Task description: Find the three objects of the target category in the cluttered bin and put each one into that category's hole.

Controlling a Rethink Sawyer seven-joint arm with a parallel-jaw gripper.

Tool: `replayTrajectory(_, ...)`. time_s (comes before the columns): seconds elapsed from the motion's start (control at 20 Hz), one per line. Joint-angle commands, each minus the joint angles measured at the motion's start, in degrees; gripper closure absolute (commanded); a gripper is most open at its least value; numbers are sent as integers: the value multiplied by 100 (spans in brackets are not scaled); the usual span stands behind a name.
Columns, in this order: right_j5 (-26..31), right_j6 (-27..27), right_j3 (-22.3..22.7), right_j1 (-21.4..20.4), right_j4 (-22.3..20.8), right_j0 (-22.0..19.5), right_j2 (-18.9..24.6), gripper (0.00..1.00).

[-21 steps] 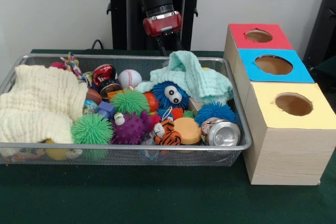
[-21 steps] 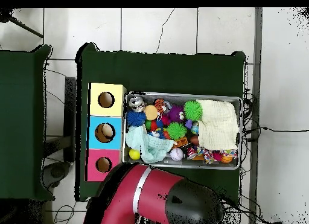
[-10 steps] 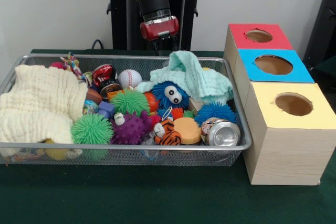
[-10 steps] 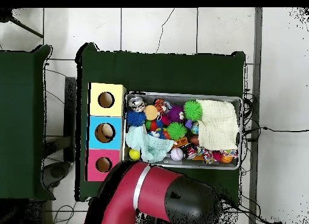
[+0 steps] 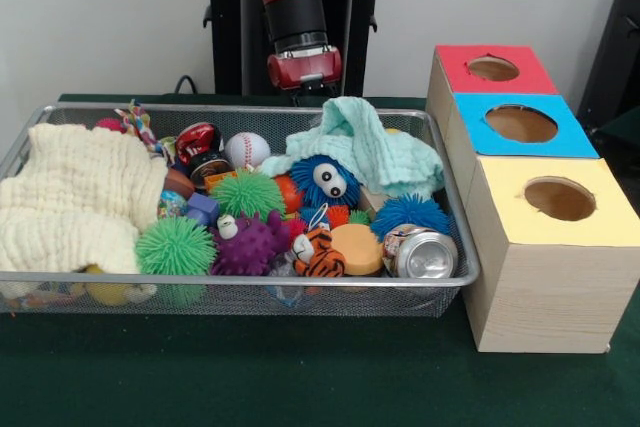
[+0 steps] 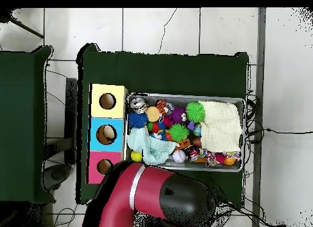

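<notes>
A wire bin (image 5: pixel 200 278) holds a jumble of toys: a baseball (image 5: pixel 246 149), a blue fuzzy ball with eyes (image 5: pixel 325 182), green spiky balls (image 5: pixel 176 245), a purple spiky ball (image 5: pixel 248 244), a tiger toy (image 5: pixel 318 255), an orange disc (image 5: pixel 357 247) and a drink can (image 5: pixel 425 254). A mint cloth (image 5: pixel 370 147) and a cream towel (image 5: pixel 80 197) cover part of the pile. My gripper (image 5: pixel 305 92) hangs behind the bin's far rim, above the mint cloth and apart from it. In the overhead view the red arm (image 6: pixel 147 197) hides it.
A wooden box stands beside the bin with a red hole (image 5: pixel 493 68), a blue hole (image 5: pixel 521 123) and a yellow hole (image 5: pixel 559 198). From overhead the bin (image 6: pixel 183 95) lies right of that box (image 6: pixel 107 134) on a green table.
The arm has moved down at the bin's far edge. Nothing in the bin has moved.
</notes>
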Motion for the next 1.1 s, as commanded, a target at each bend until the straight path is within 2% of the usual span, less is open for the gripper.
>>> replayTrajectory(0.05,-391,48,-516,683,460,159,493,0)
replayTrajectory(0.55,-571,183,-634,907,580,281,369,0)
replayTrajectory(1.1,-412,270,-594,803,731,384,306,0)
